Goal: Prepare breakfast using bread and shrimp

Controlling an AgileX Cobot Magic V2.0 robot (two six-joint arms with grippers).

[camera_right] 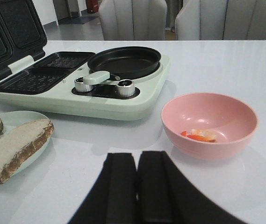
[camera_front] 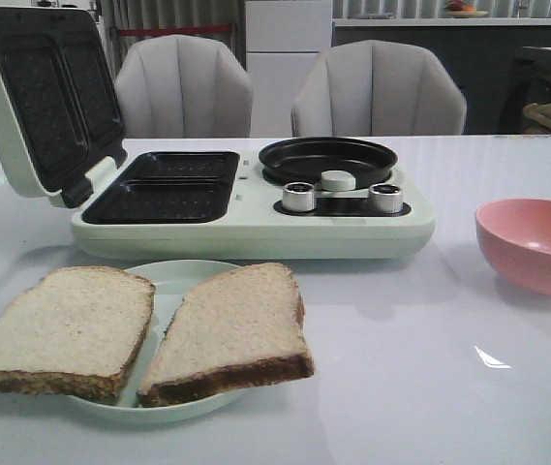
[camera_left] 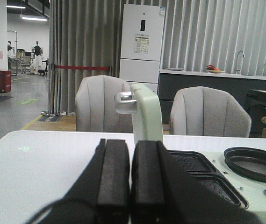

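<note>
Two slices of bread (camera_front: 139, 334) lie side by side on a pale green plate (camera_front: 183, 276), just in front of the breakfast maker (camera_front: 251, 208), whose lid (camera_front: 38, 97) stands open over two empty sandwich wells. To the maker's right, a pink bowl (camera_right: 210, 123) holds the shrimp (camera_right: 199, 136). Nothing is loaded yet, so I judge the task is at its very start. Both the left gripper (camera_left: 130, 179) and right gripper (camera_right: 137, 186) have their pads slightly apart, holding nothing. The next move calls for opening one wider and pinching a slice by its edge, then lifting it into a well. The plate's rim and the maker's front wall may hinder the approach; two chairs (camera_front: 290, 92) stand well behind
</note>
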